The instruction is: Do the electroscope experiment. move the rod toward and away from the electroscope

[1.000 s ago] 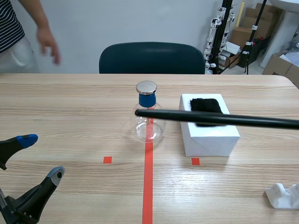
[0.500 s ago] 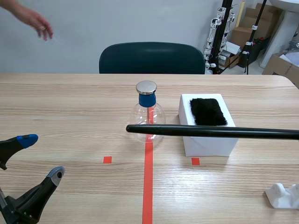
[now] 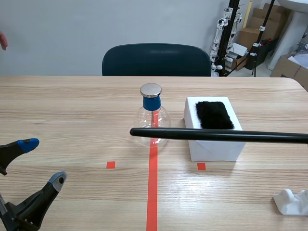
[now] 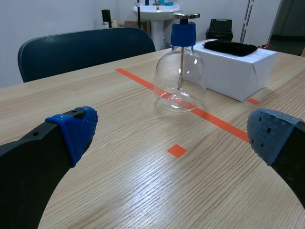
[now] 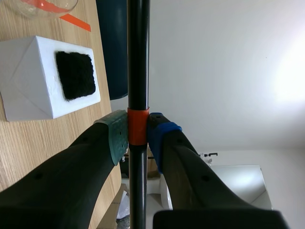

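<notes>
Before the electroscope [image 3: 151, 103], the right claw [image 5: 137, 132] grips the rod [image 3: 216, 135].

Count by kind, this moment.
1 rod [image 3: 216, 135], black, carrying 1 orange band [image 5: 138, 126].
1 electroscope [image 3: 153, 120]: 1 glass flask [image 3: 162, 118], 1 blue stopper [image 3: 151, 103], 1 metal disc [image 3: 150, 89] on top.
1 white box [image 3: 214, 147], right of the surface's [image 3: 72, 110] middle.
1 black fur patch [image 3: 214, 114], on the box.
1 white holder [image 3: 291, 201], at the near right corner.
2 robot hands: left hand [image 3: 43, 161], right hand [image 5: 138, 133].
4 pads [image 4: 76, 129], two per hand.
1 chair [image 3: 156, 60], behind the far edge.
Cardboard boxes [image 3: 288, 67] past the far right corner: at least 2, exact number unclear.
1 person's hand [image 3: 2, 41], partly in view past the far left corner.
Tape marks on the surface: 1 line [image 3: 152, 192], 2 squares [image 3: 110, 164].
</notes>
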